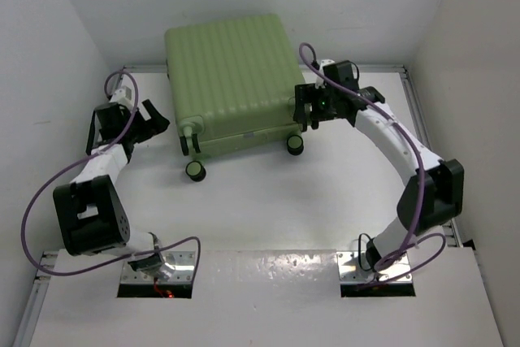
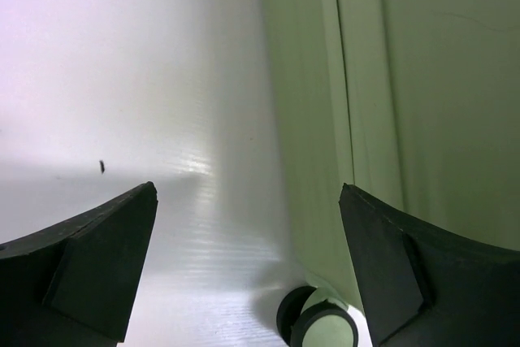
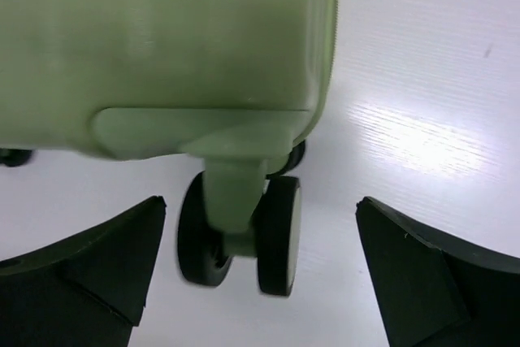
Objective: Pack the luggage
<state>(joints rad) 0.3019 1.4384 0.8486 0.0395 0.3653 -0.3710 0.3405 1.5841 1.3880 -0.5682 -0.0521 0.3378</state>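
Observation:
The luggage [image 1: 227, 71] is a pale-green ribbed hard-shell suitcase lying flat and closed at the back centre of the white table. Its black caster wheels [image 1: 196, 170] face the arms. My left gripper [image 1: 157, 122] hovers open just left of the suitcase's near-left corner. In the left wrist view the left gripper [image 2: 248, 201] holds nothing, with the shell's side [image 2: 406, 79] to its right and a wheel [image 2: 321, 323] below. My right gripper [image 1: 306, 115] is open at the near-right corner. In the right wrist view the right gripper [image 3: 260, 201] straddles a twin caster [image 3: 240, 229] without touching it.
White walls [image 1: 49, 54] close in on both sides and behind the suitcase. A metal rail [image 1: 422, 119] edges the table on the right. Purple cables [image 1: 32, 201] loop beside each arm. A second near caster [image 1: 295, 145] sits below the right gripper.

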